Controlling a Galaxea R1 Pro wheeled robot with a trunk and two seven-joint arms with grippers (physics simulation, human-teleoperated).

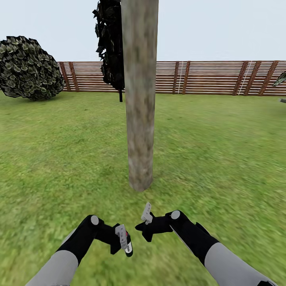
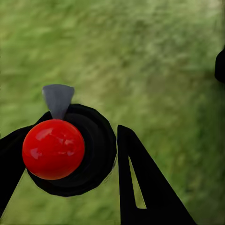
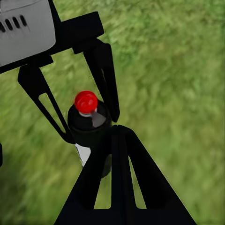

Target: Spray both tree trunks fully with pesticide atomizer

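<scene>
A thick, pale grey-beige tree trunk (image 1: 140,99) rises from the grass floor (image 1: 59,159) straight ahead, a short way beyond both hands. My left gripper (image 1: 120,241) is shut on the pesticide atomizer (image 1: 128,245), a black bottle with a red cap (image 2: 53,149) and a grey nozzle (image 2: 58,99). In the right wrist view the atomizer (image 3: 89,123) stands upright between the left gripper's (image 3: 91,129) fingers. My right gripper (image 1: 143,232) hovers just beside it, shut on nothing, its fingers (image 3: 117,178) pressed together. The pesticide is out of view.
Dark jagged foliage (image 1: 110,43) on a thin dark stem hangs behind the trunk. A round scaly bush (image 1: 28,67) sits at the far left. A brown slat fence (image 1: 206,77) closes the lawn at the back. Open grass (image 1: 222,151) spreads either side.
</scene>
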